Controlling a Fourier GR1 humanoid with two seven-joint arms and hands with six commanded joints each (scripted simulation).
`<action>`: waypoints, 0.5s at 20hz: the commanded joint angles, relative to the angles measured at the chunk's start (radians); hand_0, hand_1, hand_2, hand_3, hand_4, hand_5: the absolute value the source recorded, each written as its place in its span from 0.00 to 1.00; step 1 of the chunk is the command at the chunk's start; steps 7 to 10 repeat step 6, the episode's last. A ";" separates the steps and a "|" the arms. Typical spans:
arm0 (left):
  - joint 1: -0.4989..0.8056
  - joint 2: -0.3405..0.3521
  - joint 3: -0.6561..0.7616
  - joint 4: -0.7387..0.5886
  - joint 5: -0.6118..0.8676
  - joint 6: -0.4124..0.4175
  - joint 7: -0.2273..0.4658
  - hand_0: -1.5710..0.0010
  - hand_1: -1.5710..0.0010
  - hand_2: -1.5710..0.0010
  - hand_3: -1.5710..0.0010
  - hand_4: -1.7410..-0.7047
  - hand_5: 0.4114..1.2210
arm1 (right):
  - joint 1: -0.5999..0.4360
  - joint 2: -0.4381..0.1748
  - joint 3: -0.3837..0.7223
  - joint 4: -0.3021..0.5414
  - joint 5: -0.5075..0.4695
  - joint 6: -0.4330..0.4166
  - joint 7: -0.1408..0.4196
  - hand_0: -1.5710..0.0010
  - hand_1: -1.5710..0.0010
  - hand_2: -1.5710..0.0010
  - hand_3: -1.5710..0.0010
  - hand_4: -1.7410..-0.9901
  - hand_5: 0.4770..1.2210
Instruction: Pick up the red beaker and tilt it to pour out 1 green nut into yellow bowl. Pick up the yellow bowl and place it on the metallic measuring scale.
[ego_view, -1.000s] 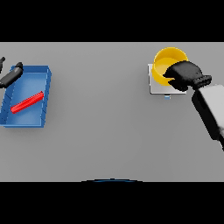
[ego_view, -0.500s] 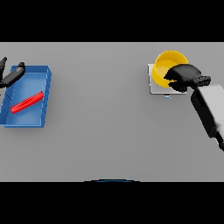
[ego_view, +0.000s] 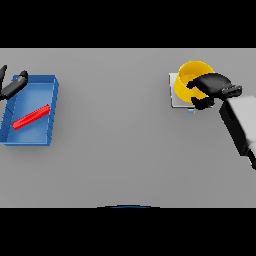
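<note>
Right hand: the dark right hand (ego_view: 212, 87) sits at the near right rim of the round yellow bowl (ego_view: 189, 79), fingers opening at the rim, thumb low on the outside. That reads as letting go of the bowl.

Yellow bowl: it stands over the flat, pale metallic measuring scale (ego_view: 176, 96), far right of the grey table (ego_view: 125, 135). Part of the plate shows at the bowl's left and near edges. Whether the bowl's weight rests on the plate or hangs just above it, I cannot tell.

Red beaker: the long red beaker (ego_view: 31, 116) lies on its side in the open blue rectangular tray (ego_view: 50, 107) at far left, well apart from the bowl.

Left hand: the dark left hand (ego_view: 14, 85) shows at the tray's far left corner, fingers relaxed and straight, holding nothing.

Green nut: none visible; the bowl's inside is partly hidden by the right hand.

Done, by my reading: the pour looks finished, with the beaker lying in the tray; the bowl has reached the scale.

Left to do: finish letting go of the rim and lift the right hand clear without dragging the bowl off the plate.
</note>
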 joint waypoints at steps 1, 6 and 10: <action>0.006 -0.002 0.003 -0.009 0.003 -0.005 0.002 1.00 1.00 1.00 1.00 0.98 0.36 | -0.003 -0.003 0.000 -0.003 -0.003 0.014 -0.003 0.92 0.88 0.80 0.74 0.38 0.47; 0.003 -0.009 0.009 -0.010 0.005 0.001 0.001 1.00 1.00 1.00 1.00 0.99 0.35 | 0.010 -0.008 -0.007 -0.008 -0.013 0.039 0.025 0.97 0.96 0.93 0.83 0.44 0.38; 0.003 -0.009 0.009 -0.010 0.005 0.001 0.001 1.00 1.00 1.00 1.00 0.99 0.35 | 0.010 -0.008 -0.007 -0.008 -0.013 0.039 0.025 0.97 0.96 0.93 0.83 0.44 0.38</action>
